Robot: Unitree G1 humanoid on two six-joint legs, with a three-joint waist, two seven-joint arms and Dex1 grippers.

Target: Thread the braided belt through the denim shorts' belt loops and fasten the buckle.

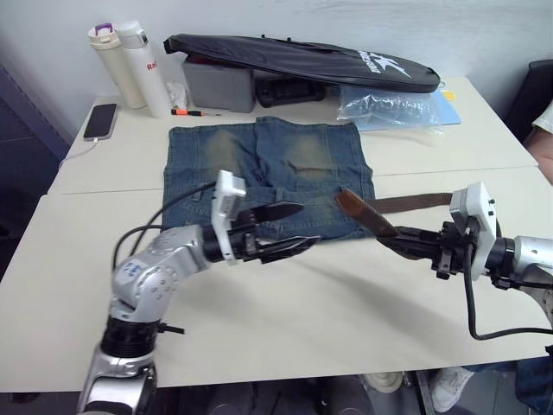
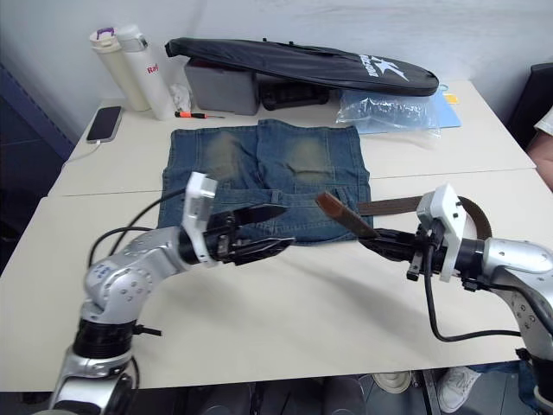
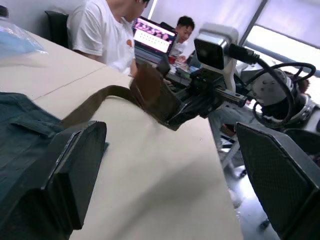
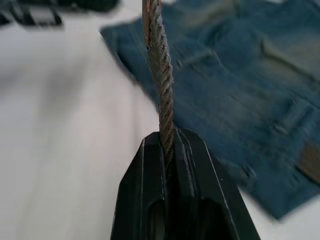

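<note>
Pale cream table [image 1: 285,328] against a white wall, with the denim shorts [image 1: 268,173] spread flat near its middle, waistband edge toward the robot. Behind the shorts, along the wall: a long black zipped bag [image 1: 302,60] lying over a grey box [image 1: 218,85], a clear plastic bag [image 1: 389,108] just to the right of that, two white bottles [image 1: 130,67] off to the left corner, a phone [image 1: 100,121] beside them (cable trailing off the table edge), an orange-tipped pen [image 1: 194,111] between bottles and shorts.

Right of the shorts, the right gripper [image 1: 390,233], clamped tight on the braided belt [image 1: 406,204] a little back from its tip. Brown tip of the belt raised and tilted over the shorts' right corner at the waistband; remainder of the strap looping round on the right and running back to the shorts' right edge. Seen edge-on in the right wrist view, the braid [image 4: 161,70] rising straight out from between the pinched fingers [image 4: 145,200]. Buckle not made out anywhere.

Over the shorts' near edge, slightly left of centre, the left gripper [image 1: 289,229], fingers spread wide and holding nothing, one finger above the denim, the other level with the hem. Belt tip and left gripper apart, a short gap between them.

Belt loops hard to tell apart on the waistband; belt threaded through none visibly.

In the left wrist view, beyond the table: a person in a white shirt [image 3: 107,32], a laptop [image 3: 152,37] behind.
</note>
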